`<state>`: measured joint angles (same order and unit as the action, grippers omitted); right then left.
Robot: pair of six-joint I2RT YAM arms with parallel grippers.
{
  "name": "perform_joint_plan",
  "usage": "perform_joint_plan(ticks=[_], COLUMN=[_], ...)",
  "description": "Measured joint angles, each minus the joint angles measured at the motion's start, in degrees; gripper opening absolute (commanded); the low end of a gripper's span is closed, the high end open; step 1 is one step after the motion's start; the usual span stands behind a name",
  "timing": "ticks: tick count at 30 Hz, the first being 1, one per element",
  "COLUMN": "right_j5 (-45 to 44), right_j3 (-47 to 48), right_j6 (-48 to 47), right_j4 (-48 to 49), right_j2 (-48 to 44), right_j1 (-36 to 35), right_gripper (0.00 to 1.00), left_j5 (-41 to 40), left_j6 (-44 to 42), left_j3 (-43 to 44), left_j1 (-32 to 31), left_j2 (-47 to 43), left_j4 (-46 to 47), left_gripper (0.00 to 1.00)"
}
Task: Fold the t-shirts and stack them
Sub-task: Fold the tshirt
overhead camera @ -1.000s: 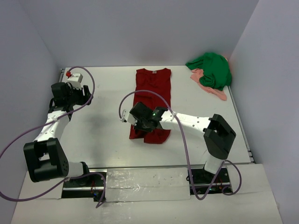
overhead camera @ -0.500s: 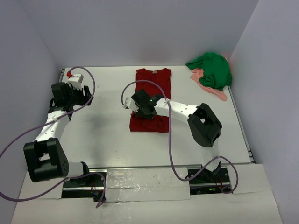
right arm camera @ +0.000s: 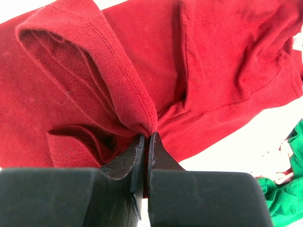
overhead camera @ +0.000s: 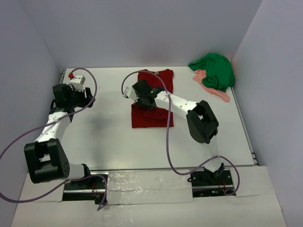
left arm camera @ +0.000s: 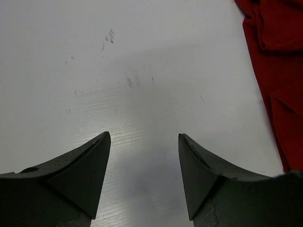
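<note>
– Over the dark red t-shirt (overhead camera: pixel 151 118), what has the right hand (right arm camera: pixel 146 142) got?
– A doubled hem of that shirt, pinched tight. I'd carry it low and straight toward the collar, square the edges, then release.
– Elsewhere?
– The shirt lies under and beyond that hand. The left hand (left arm camera: pixel 144 138) gapes wide, empty, left of the shirt. The green t-shirt (overhead camera: pixel 215 68) and pink cloth (overhead camera: pixel 200 76) are heaped well right of it.

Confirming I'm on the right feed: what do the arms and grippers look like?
Both the left arm and right arm have white links with black joint housings, each trailing a looping purple cable. The left gripper and right gripper have matte black, wedge-shaped fingers.
</note>
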<state>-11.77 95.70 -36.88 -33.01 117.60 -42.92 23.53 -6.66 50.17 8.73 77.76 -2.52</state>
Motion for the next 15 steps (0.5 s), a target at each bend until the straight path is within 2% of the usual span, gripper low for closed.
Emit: perform_joint_plan(ticks=[12,14,15], right_j5=[0.00,0.02,0.00], right_j3=[0.74,0.74,0.74], right_j6=[-0.07,0.22,0.44], right_j4=[1.36,1.84,2.12], right_j2=[4.81,5.38,5.57], right_j1=[3.63,4.44,4.85], right_gripper=[0.01,0.17,0.41], left_j5=[0.79,0.81,0.85], left_j6=[-0.07,-0.07,-0.07], left_j3=[0.00,0.00,0.00], left_j1=[0.00,0.00,0.00], left_j2=[0.33,0.39,0.48], left_j4=[-0.02,-0.04,-0.02], left_gripper=[0.68,0.68,0.68])
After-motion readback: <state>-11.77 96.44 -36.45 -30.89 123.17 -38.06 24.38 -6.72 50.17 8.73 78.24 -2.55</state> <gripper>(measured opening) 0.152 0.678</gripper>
